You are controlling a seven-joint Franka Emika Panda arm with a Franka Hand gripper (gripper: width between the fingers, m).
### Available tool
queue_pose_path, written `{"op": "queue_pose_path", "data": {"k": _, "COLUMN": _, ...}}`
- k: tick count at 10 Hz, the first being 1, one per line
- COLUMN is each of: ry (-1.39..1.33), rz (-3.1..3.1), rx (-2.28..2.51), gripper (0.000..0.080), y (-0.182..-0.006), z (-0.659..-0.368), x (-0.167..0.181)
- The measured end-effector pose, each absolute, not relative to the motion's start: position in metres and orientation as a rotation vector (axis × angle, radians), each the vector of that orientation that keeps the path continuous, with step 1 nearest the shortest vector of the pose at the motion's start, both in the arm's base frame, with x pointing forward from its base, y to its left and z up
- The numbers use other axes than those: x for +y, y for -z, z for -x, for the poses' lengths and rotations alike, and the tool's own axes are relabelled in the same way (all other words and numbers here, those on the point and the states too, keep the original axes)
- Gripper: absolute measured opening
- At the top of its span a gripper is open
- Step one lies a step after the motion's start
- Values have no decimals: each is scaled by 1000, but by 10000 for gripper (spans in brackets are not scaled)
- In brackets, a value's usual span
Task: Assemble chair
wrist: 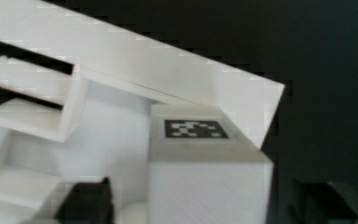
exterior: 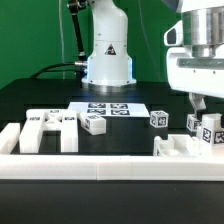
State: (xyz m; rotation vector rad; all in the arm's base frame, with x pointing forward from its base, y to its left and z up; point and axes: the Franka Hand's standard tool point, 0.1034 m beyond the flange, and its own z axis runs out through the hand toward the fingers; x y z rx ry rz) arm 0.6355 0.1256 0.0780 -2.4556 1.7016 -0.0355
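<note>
Marker board [exterior: 116, 108] mid-table; chair panel [exterior: 50, 128] toward the exterior view's left, chair pieces [exterior: 176, 148] beneath gripper [exterior: 200, 105] opposite.

The robot arm [exterior: 108, 68] is white and round with a black triangle sticker [exterior: 108, 49]. Its gripper [exterior: 204, 107] is white and blocky.

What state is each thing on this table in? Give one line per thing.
gripper: partly closed, fingers set close together.
tagged chair block: between the fingers, clamped.
large chair piece: lying loose, not joined to anything.
small chair blocks: loose, scattered apart.
marker board: flat on the table.
</note>
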Motion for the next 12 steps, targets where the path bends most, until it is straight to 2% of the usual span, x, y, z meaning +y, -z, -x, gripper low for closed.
{"op": "queue_pose_path", "data": {"k": 1, "ry": 37, "rz": 2466, "rx": 1686, "gripper": 591, "y": -79, "z": -635, "x": 132}}
{"op": "queue_pose_path", "data": {"k": 2, "ry": 39, "rz": 2533, "rx": 1590, "gripper": 591, "y": -79, "z": -635, "x": 136}}
{"op": "queue_pose_path", "data": {"k": 3, "ry": 57, "rz": 2641, "rx": 1407, "gripper": 638, "y": -78, "z": -637, "x": 134}}
{"op": "queue_pose_path", "data": {"k": 6, "ry": 78, "rz": 2767, "rx": 1150, "gripper": 646, "y": -78, "z": -637, "x": 134}}
{"op": "queue_pose_path", "data": {"k": 12, "ry": 162, "rz": 3051, "rx": 283, "gripper": 648, "y": -78, "z": -638, "x": 134}}
